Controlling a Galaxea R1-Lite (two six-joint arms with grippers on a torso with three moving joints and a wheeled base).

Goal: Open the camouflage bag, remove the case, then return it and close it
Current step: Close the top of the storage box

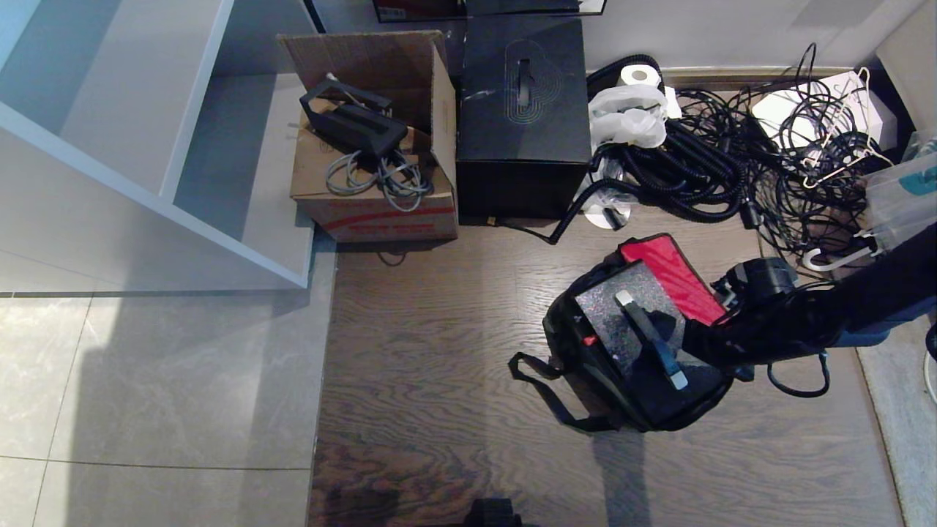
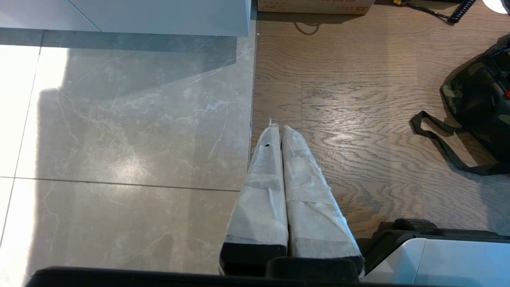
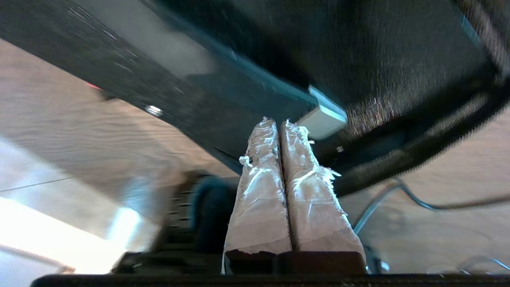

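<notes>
Right gripper has its taped fingers pressed together with nothing between them, the tips just beside the silver end of the case's handle. From the head view this arm reaches in from the right edge, low over the camouflage bag, which lies open on the wooden floor with its red-lined lid flung back beyond the gripper. Directly under and ahead of the fingertips sits the case, speckled black and resting flat in the bag's mouth, its small red latch on the far side from the arm. The handle's long axis runs diagonally across the case, from the silver end near the gripper toward the one further away, so the fingers would likely have to part and straddle it crosswise before any lift or push. Whether the case is on its way out or already returned cannot be told. Further off stands a tall black cube box and a cardboard carton. Left gripper, fingers likewise together and empty, hangs parked well away over the floor, so the right arm is by far the nearer.
</notes>
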